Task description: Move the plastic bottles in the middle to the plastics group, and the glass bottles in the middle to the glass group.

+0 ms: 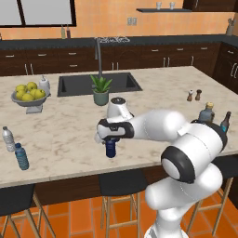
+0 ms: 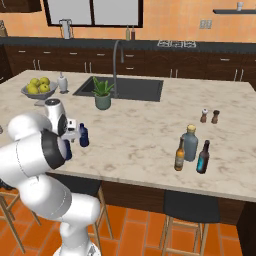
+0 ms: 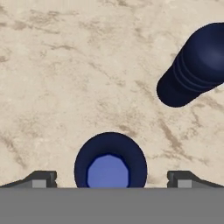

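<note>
Hand view — round navy bottle (image 3: 110, 161), veined marble (image 3: 65, 78)

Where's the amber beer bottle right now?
In the right base view, the amber bottle stands upright near the island's front edge on the right, just left of the blue-grey flask and the teal dark-necked bottle.

Orange walls (image 1: 111, 23), dark cabinets (image 1: 46, 60), marble island (image 2: 150, 130), terracotta floor (image 1: 93, 218)
</note>
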